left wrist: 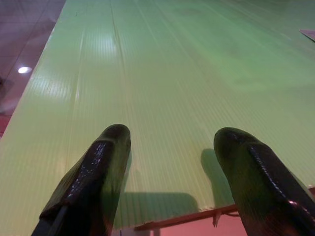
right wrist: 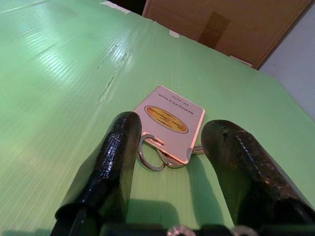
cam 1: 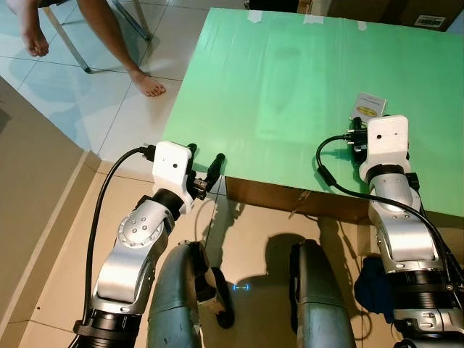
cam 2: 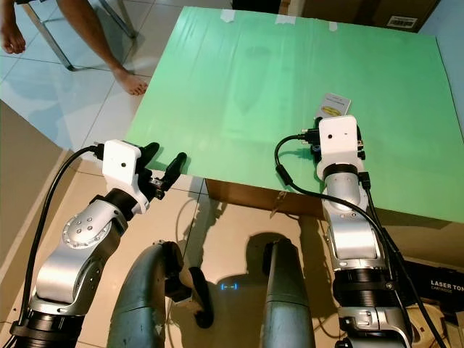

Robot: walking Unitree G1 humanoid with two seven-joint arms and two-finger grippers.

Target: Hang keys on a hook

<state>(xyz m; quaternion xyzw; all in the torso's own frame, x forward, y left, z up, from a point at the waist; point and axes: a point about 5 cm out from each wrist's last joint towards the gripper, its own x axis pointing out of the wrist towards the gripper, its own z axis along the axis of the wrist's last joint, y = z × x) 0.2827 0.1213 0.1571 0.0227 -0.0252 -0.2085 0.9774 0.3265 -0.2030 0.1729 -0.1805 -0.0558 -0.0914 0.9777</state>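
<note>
Right end effector (right wrist: 167,142) wide open astride the key tag (right wrist: 170,120), empty; left end effector (left wrist: 170,147) open, empty.

We see a green corrugated worktop (cam 1: 290,94) over a tan tiled floor (cam 1: 51,217), which gives way to pale glossy tiles (cam 1: 43,94) farther out. Metal chair legs (cam 1: 72,43) stand there beside a seated person's bare feet (cam 1: 148,85). Cardboard boxes (cam 2: 370,11) line the worktop's far edge.
</note>
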